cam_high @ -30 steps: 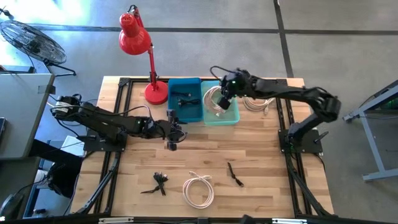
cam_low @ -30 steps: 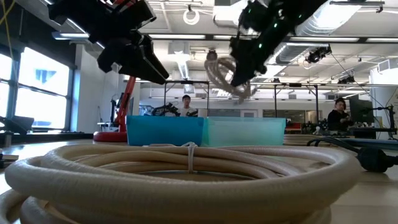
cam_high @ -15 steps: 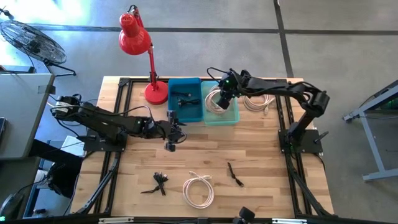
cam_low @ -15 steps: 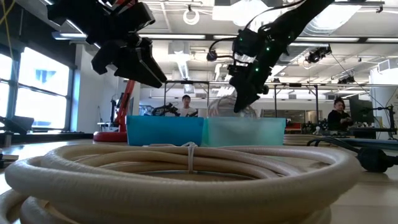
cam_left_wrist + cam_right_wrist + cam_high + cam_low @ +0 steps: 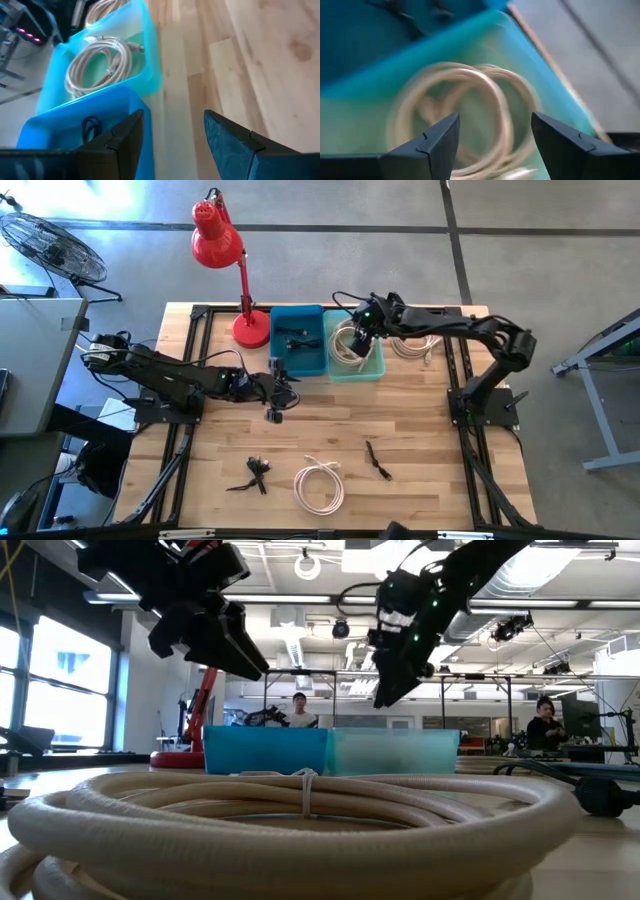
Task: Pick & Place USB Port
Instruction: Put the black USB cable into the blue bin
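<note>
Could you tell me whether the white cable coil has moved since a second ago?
Yes. The coil hung from the right gripper above the teal bin; now it lies down inside that bin, released.

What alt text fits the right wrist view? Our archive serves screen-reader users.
The right gripper hangs open above a coiled white cable lying in the light teal bin. A darker blue bin adjoins it.

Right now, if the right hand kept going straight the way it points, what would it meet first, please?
Most likely the white cable coil lying in the light bin. The right hand is open, pointing down into that bin, with nothing visible between; depth is hard to judge.
</note>
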